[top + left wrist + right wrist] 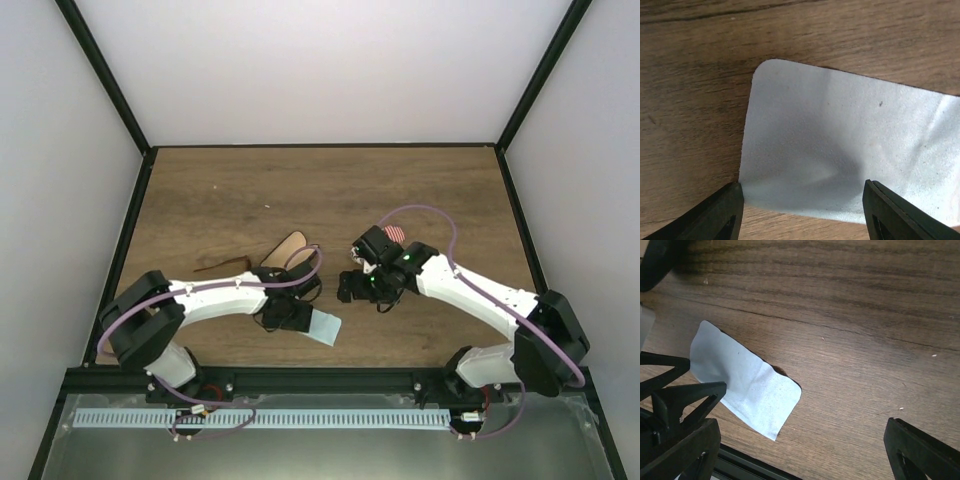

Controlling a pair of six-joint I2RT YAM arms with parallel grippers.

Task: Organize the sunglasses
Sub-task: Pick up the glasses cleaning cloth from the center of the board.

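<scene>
Both arms [215,298] [475,295] bend inward — right fingers [920,450] spread, left fingers [705,220] spread over the cloth [840,150].

Top looks down; close wrist views share the cloth [840,150].

A brown wood-grain table [300,190] with dark streaks forms the floor of a booth with plain white walls [320,70] at the back and both sides, black struts [105,75] along the corners and a black rail [330,378] along the near edge, under soft, even light.
</scene>
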